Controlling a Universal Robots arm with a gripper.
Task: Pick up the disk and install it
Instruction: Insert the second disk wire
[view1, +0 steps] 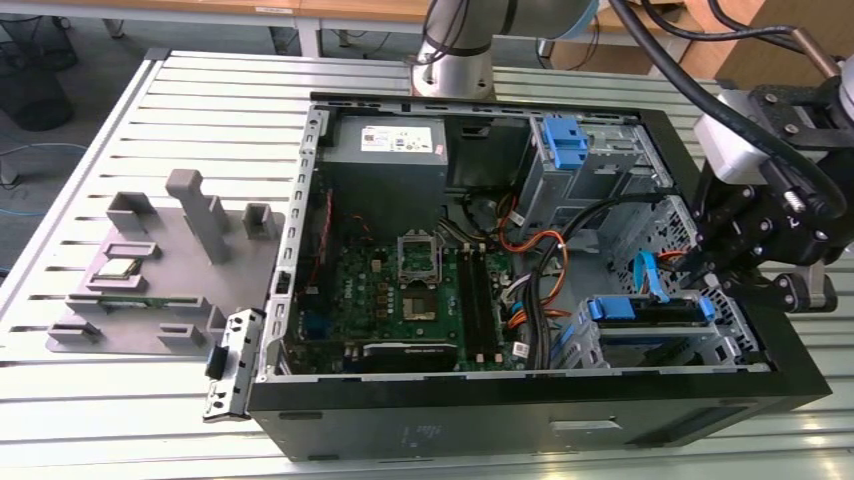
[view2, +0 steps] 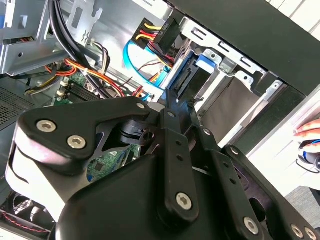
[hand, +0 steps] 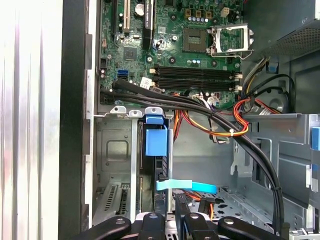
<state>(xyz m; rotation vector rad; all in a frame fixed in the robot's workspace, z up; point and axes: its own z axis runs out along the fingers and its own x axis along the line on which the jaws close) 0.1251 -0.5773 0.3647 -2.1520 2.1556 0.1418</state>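
The disk (view1: 645, 312) is seen seated on edge in the drive cage (view1: 694, 345) at the lower corner of the open computer case (view1: 534, 400), toward the exterior view's right. In the first wrist view its blue plastic rail tab (hand: 155, 141) and dark edge (hand: 159, 172) are seen slotted between perforated grey metal walls. The gripper (view1: 747, 275) is held just above and beside the disk, at the case's rim; whether it is touching the disk cannot be told, but its black linked fingers (view2: 175, 150) are nearly closed. A flat blue ribbon cable (hand: 186, 185) is laid across the bay beside the disk, and bundled black, orange and yellow wires (hand: 220, 122) are draped over the green motherboard (view1: 414, 300). The case is set on a ribbed aluminium desk (view1: 80, 420), with a grey moulded fixture (view1: 147, 270) well apart toward the exterior view's left.
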